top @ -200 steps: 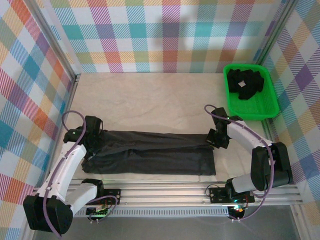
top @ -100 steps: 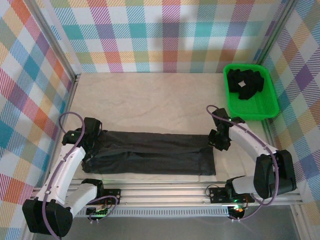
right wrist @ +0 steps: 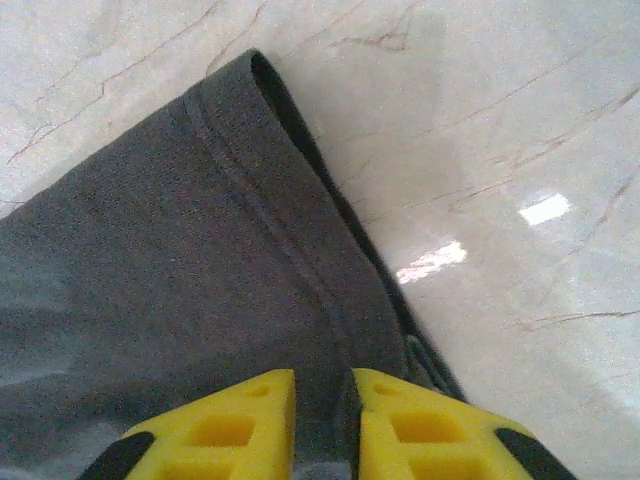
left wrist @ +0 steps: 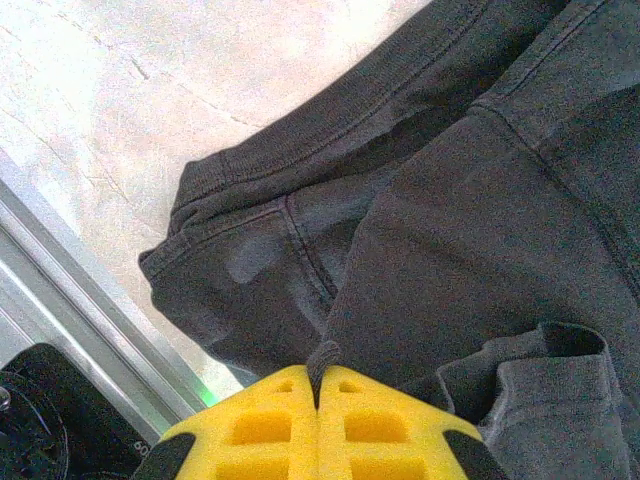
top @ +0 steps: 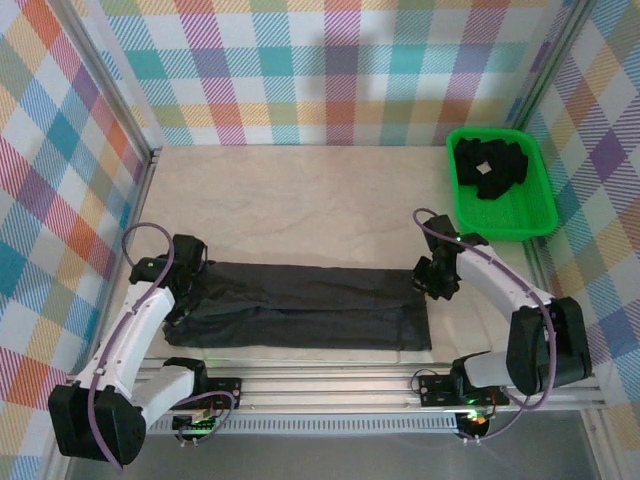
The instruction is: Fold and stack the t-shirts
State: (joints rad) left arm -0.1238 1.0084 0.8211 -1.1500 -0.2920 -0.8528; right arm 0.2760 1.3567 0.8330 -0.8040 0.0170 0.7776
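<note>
Left tool (left wrist: 318, 378) pinches the t-shirt (top: 300, 305); right tool (right wrist: 325, 388) narrow at the hem (right wrist: 285, 195), grip unclear. Move both ends evenly, keeping the fold taut.

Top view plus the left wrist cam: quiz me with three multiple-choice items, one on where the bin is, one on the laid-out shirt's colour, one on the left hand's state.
1. Where does the green bin stand on the table?
A. far right corner
B. near left corner
C. centre

2. What colour is the long folded t-shirt between the arms?
A. white
B. dark charcoal
C. red

3. How is the left hand?
A. wide open above the cloth
B. shut on a pinch of the t-shirt
C. shut on the bin's rim

Answers:
1 A: the top view shows the bin at the far end by the right wall.
2 B: the cloth is dark grey in both views.
3 B: the left wrist view shows the yellow fingers pressed together with a fold of cloth between them.
</note>
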